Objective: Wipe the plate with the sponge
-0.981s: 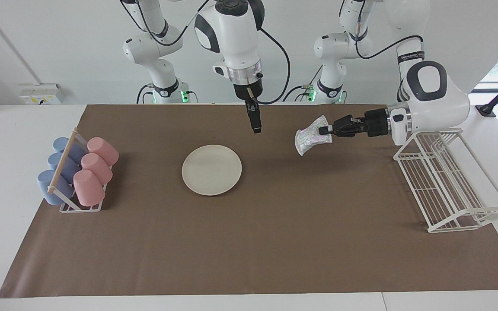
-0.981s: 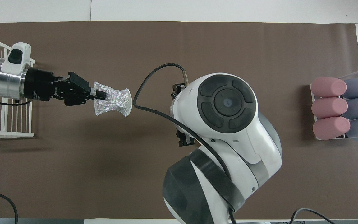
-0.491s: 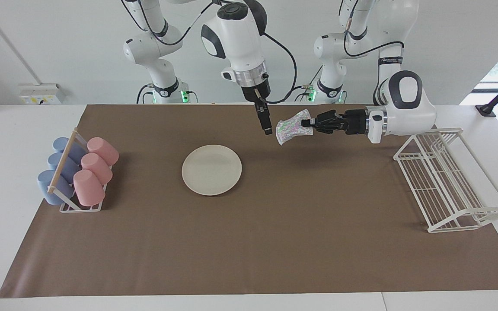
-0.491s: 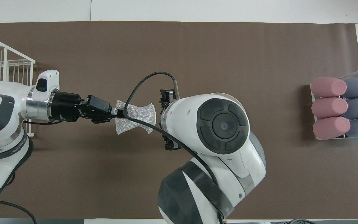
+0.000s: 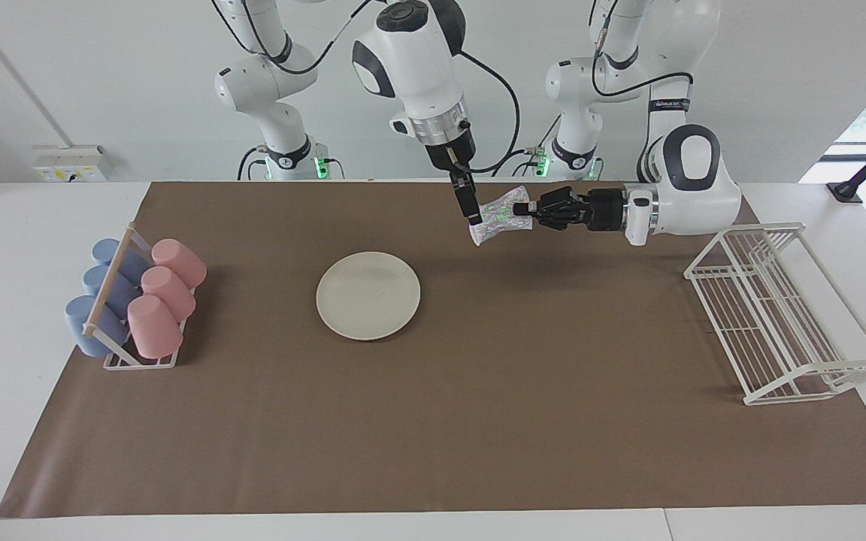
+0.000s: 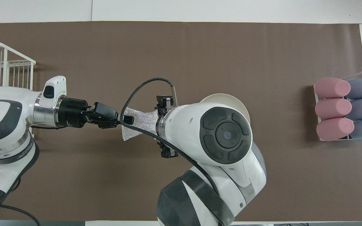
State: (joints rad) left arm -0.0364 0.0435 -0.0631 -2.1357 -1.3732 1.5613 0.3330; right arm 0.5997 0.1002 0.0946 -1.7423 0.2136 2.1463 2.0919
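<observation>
Since one second ago the left hand [image 5: 527, 210] has carried the sponge [image 5: 495, 218] away from the wire rack [image 5: 779, 315] toward the right hand [image 5: 472, 218], which has swung over to meet it. Left hand is clamped on one end of the sponge, held level over the brown mat [image 5: 433, 421]. Sponge is a silvery, wrinkled mesh wad, narrow in the middle and flaring at both ends; its long axis runs along the counter's [image 5: 27, 248] length, free end toward the right hand. Right hand hangs tip-down with fingers spread wide, its tip at the sponge's free end; contact cannot be confirmed. Lettering on the left arm is partly legible, not readable in full. Plate [image 5: 368, 294], round, cream, plain-rimmed, lies flat on the mat, farther from the robots than the sponge. Pink and blue cups [image 5: 155, 300] lie in a holder at the right arm's end.
</observation>
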